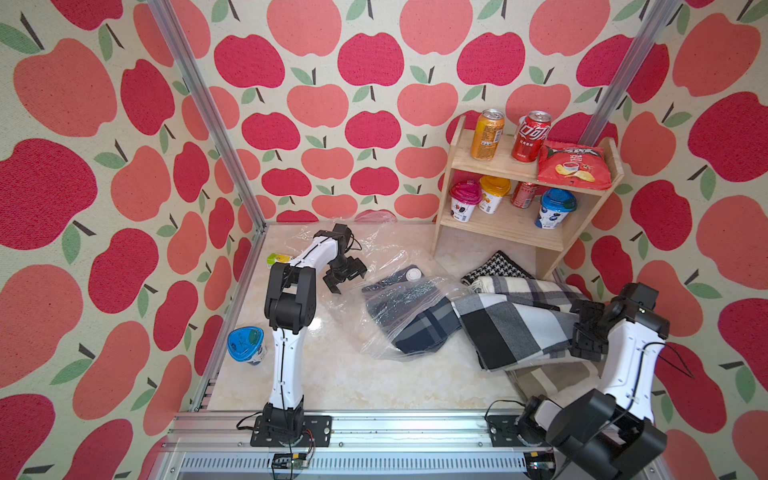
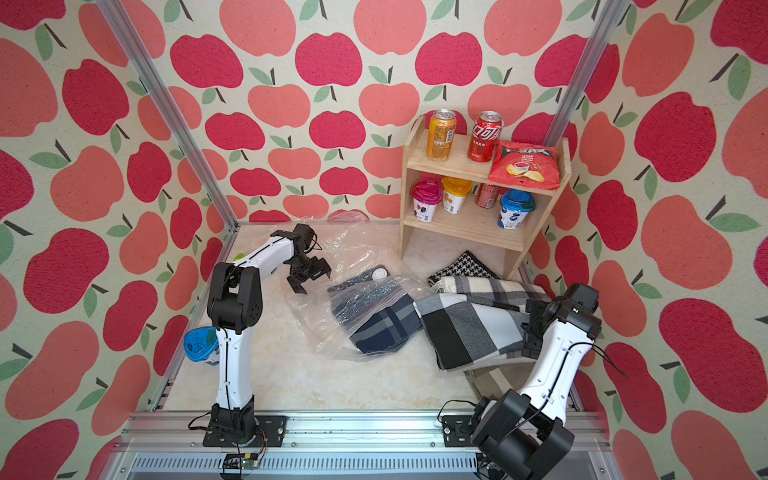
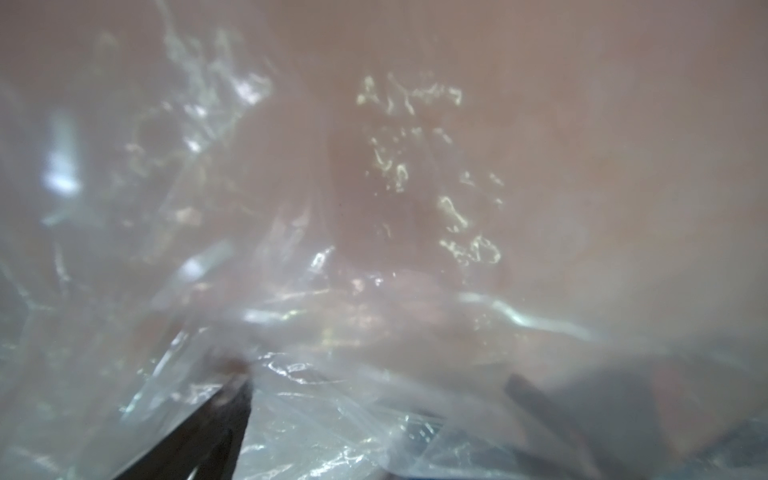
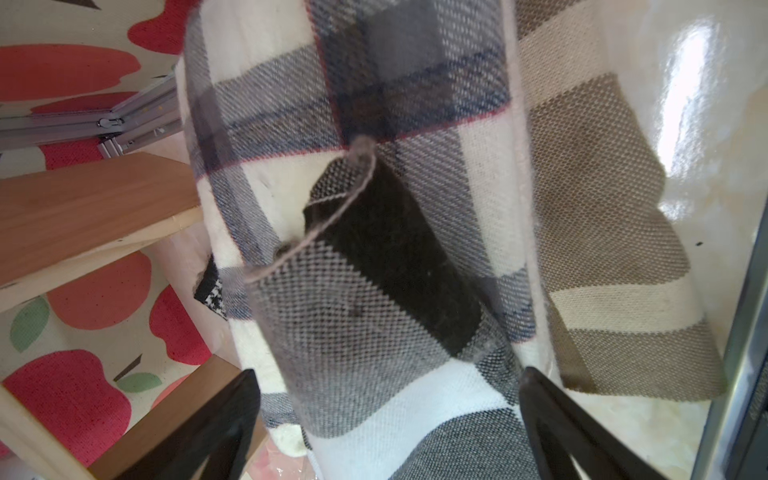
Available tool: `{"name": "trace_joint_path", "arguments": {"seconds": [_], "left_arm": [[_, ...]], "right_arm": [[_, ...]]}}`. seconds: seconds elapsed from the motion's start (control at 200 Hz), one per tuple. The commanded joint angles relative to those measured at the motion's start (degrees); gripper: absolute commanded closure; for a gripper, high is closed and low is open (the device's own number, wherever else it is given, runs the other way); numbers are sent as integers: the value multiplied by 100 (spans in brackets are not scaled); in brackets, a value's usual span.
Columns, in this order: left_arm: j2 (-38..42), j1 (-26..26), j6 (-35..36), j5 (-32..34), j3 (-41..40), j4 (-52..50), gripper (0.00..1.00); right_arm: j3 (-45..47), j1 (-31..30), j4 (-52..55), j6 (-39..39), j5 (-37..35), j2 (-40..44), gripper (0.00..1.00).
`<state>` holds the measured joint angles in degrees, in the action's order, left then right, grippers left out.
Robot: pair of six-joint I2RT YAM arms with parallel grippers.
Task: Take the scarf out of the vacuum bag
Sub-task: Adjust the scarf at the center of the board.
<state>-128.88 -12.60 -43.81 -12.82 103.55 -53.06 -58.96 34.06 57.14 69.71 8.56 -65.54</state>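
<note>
The clear, crinkly vacuum bag [image 1: 370, 266] [image 2: 332, 257] lies mid-table, its white valve cap [image 1: 412, 274] facing up. A dark navy plaid scarf [image 1: 415, 322] [image 2: 380, 326] sits inside it. A grey, black and white checked scarf [image 1: 511, 328] [image 4: 374, 291] lies outside to the right, its left end at the bag's mouth. My right gripper [image 1: 586, 328] [image 4: 388, 382] is open over this scarf's right end, fingers [image 4: 245, 390] apart on either side of the cloth. My left gripper [image 1: 345, 278] [image 3: 378, 395] hangs open over the bag's far left part, and plastic fills its wrist view.
More folded scarves lie by the right arm: houndstooth [image 1: 496, 266], pale plaid [image 1: 532, 286] and beige [image 1: 544, 380]. A wooden shelf [image 1: 498, 232] with cans, cups and a chip bag stands back right. A blue-lidded cup [image 1: 246, 345] and a green box [image 1: 277, 258] sit at the left.
</note>
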Motion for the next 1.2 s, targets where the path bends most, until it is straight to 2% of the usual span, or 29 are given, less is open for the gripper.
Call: {"name": "trace_joint_path", "arguments": {"seconds": [0.0, 0.3, 0.375, 0.405, 0.42, 0.45, 0.47, 0.505, 0.68, 0.785, 0.83, 0.85, 0.875, 0.91, 0.93, 0.965, 0.97, 0.98, 0.99, 1.05, 1.11, 1.195], "left_arm": [[-552, 62, 136, -21, -300, 32, 2], [-555, 49, 132, -47, -283, 34, 3], [-542, 56, 151, -20, -257, 17, 3], [-533, 56, 159, -19, -248, 7, 3], [-529, 48, 162, -12, -247, 2, 3], [-533, 52, 171, -10, -239, -3, 3], [-525, 52, 171, -10, -239, -3, 3], [-526, 51, 180, -10, -247, -3, 3], [-515, 49, 180, -45, -299, 33, 3], [-507, 45, 171, -45, -317, 49, 3], [-503, 32, 171, -38, -318, 55, 3], [-498, 29, 176, -37, -322, 50, 3], [-498, 18, 180, -32, -333, 58, 3], [-489, 15, 180, -28, -356, 78, 3], [-481, 16, 180, -19, -380, 89, 3], [-474, 6, 172, -23, -417, 119, 3], [-472, 9, 172, -25, -420, 119, 3], [-476, 5, 169, -32, -427, 127, 3], [-479, 4, 164, -35, -431, 133, 3], [-522, 4, 165, -77, -397, 117, 3], [-567, -10, 178, -89, -317, 70, 3], [-535, -30, 189, -54, -298, 59, 3]], "right_arm": [[-385, -120, 144, 444, -186, -444, 0], [-753, -265, -298, 438, 63, -1747, 0], [-735, -286, -406, 406, 259, -1899, 16], [-686, -300, -472, 401, 361, -1882, 27], [-658, -302, -505, 396, 410, -1858, 37], [-588, -306, -589, 363, 503, -1795, 68], [-567, -315, -598, 367, 535, -1722, 84], [-541, -344, -560, 346, 542, -1581, 100], [-865, -700, -431, 283, 112, -611, 100], [-1072, -774, -1700, -348, 959, -315, 100], [-852, -792, -2892, -944, 1678, 41, 100], [-682, -834, -3256, -1157, 1777, 270, 100], [-453, -915, -3382, -1312, 1544, 628, 100], [-83, -1014, -3200, -1256, 876, 1236, 100], [108, -1000, -2980, -1165, 643, 1479, 84], [313, -873, -2435, -1077, 363, 1719, 30], [332, -848, -2348, -1080, 343, 1732, 26], [359, -807, -2181, -1093, 314, 1756, 8], [385, -770, -2032, -1123, 287, 1755, 2], [520, -652, -1316, -1190, 66, 1640, 0], [713, -514, -1173, -1176, 311, 1488, 0], [688, -511, -788, -729, 65, 1387, 0]]}}
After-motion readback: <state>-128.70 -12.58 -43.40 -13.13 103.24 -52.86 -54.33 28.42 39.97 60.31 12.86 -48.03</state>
